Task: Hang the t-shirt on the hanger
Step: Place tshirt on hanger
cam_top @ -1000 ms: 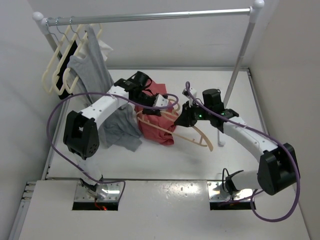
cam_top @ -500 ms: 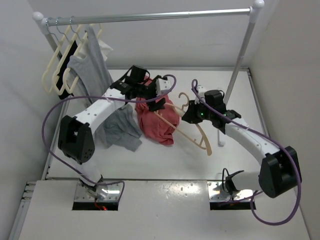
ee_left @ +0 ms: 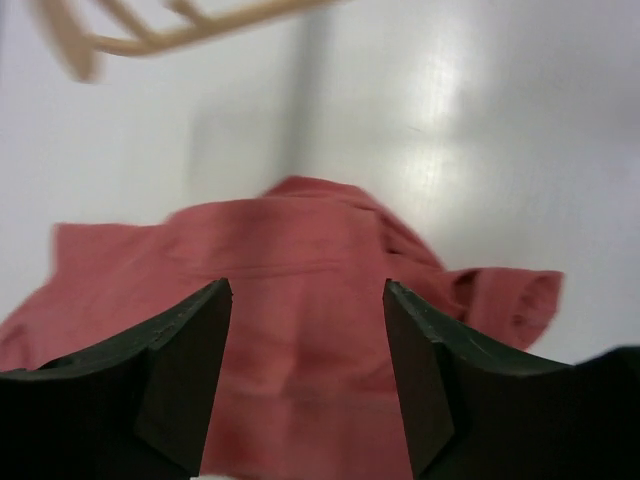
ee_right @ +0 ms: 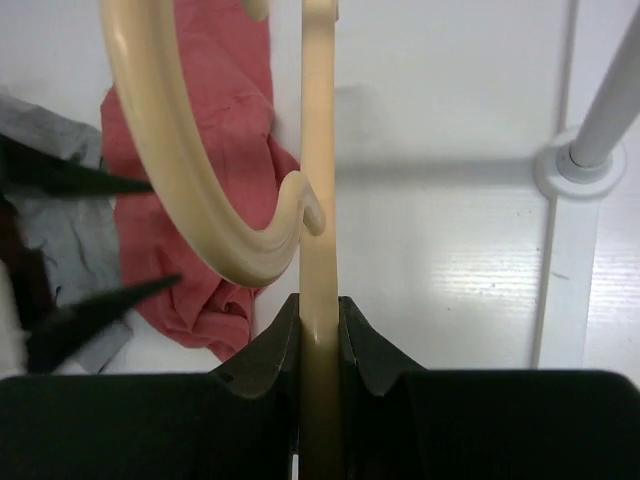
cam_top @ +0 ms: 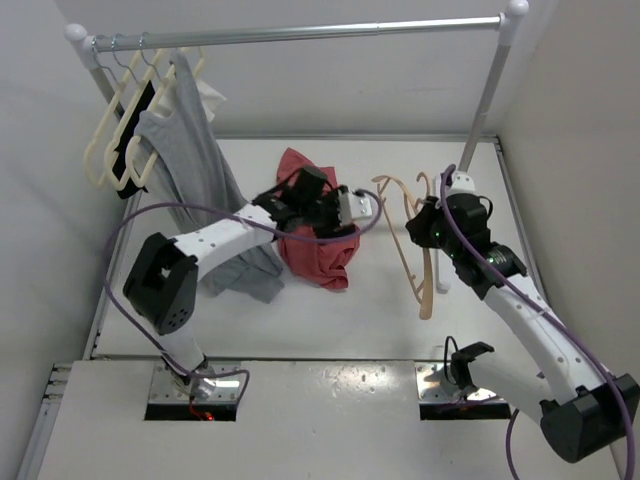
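The coral-red t-shirt [cam_top: 312, 252] lies crumpled on the white table, mid-left; it also shows in the left wrist view [ee_left: 300, 300] and in the right wrist view [ee_right: 215, 130]. My left gripper [cam_top: 352, 212] is open and empty, just above the t-shirt's right side. My right gripper [cam_top: 428, 222] is shut on the tan-orange hanger [cam_top: 415, 255] and holds it lifted, right of the t-shirt, with the hanger's arms pointing down toward me. In the right wrist view the hanger [ee_right: 318, 180] sits clamped between both fingers.
A clothes rail [cam_top: 300, 32] spans the back; its right post [cam_top: 478, 130] and foot stand close behind my right gripper. Pale cream hangers [cam_top: 115, 140] and a grey garment [cam_top: 195, 150] hang at the rail's left end, the garment trailing onto the table [cam_top: 245, 270].
My right gripper has lifted the hanger off the t-shirt and swung it right, clear of the cloth. My left gripper has moved right and down over the t-shirt.
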### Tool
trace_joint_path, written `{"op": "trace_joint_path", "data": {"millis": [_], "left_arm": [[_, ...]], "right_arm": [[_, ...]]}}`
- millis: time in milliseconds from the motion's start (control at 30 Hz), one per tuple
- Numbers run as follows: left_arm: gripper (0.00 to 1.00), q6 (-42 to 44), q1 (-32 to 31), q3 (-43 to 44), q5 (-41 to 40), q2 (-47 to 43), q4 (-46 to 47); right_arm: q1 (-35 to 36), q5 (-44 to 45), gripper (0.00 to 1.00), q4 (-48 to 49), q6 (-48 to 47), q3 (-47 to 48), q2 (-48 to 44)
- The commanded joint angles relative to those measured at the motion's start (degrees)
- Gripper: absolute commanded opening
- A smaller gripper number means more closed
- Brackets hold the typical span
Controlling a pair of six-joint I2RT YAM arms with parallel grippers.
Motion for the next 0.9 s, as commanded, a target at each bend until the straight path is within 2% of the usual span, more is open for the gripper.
{"op": "trace_joint_path", "data": {"millis": [0, 167, 267, 333, 367, 433, 467, 500, 633, 667, 700, 733, 833, 867], "left_arm": [[0.68, 1.1, -4.8, -1.7, -3.9, 3.3, -1.3], [0.72, -2.5, -6.4, 1.7, -11.9, 11.3, 1.3], [0.71, -3.2, -7.0, 2.2, -17.3, 13.1, 3.1], [0.62, -3.2, -7.5, 2.2, -19.3, 14.4, 3.1], [0.52, -3.8, -7.5, 2.2, -19.9, 14.4, 3.6], [0.44, -3.8, -7.5, 2.2, -20.6, 14.9, 3.6], [0.34, -3.8, -7.5, 2.2, -20.6, 14.9, 3.6], [0.33, -4.5, -7.5, 2.2, -20.6, 14.9, 3.0], [0.38, -5.1, -7.5, 2.9, -19.0, 13.3, 0.2], [0.43, -5.1, -7.5, 2.9, -19.0, 12.6, -0.3], [0.55, -5.6, -7.5, 3.4, -19.0, 12.0, -1.2], [0.59, -5.6, -7.5, 3.4, -19.0, 12.0, -1.7], [0.61, -5.6, -6.4, 3.4, -19.0, 11.4, -2.4], [0.58, -5.6, -6.4, 3.4, -18.4, 11.4, -3.1]], "right_arm": [[0.0, 3.5, 0.00, -2.1, 1.8, -0.9, -1.9], [0.0, 2.9, 0.00, -2.1, 1.8, -3.0, -5.4], [0.5, 2.9, 0.00, -2.8, 1.2, -3.6, -6.0], [0.5, 2.9, 0.00, -3.5, 1.2, -4.1, -7.4], [0.5, 2.9, 0.00, -3.5, 0.6, -4.7, -7.4], [0.5, 2.4, 0.00, -4.0, 0.1, -4.8, -8.7], [0.5, 2.4, 0.00, -4.6, -0.4, -4.8, -8.7], [0.5, 2.4, 0.00, -4.6, -0.4, -4.8, -8.7], [0.5, 1.9, 0.00, -5.1, -1.0, -4.8, -9.2], [0.5, 1.4, 0.00, -5.1, -1.0, -5.3, -9.8], [0.5, 1.3, 0.00, -5.1, -1.0, -5.3, -9.8], [0.5, 0.7, 0.00, -4.5, -1.0, -5.3, -9.8], [0.5, 0.2, 0.00, -4.0, -1.6, -5.3, -9.8], [0.5, 0.2, 0.00, -4.0, -1.6, -5.3, -9.8]]}}
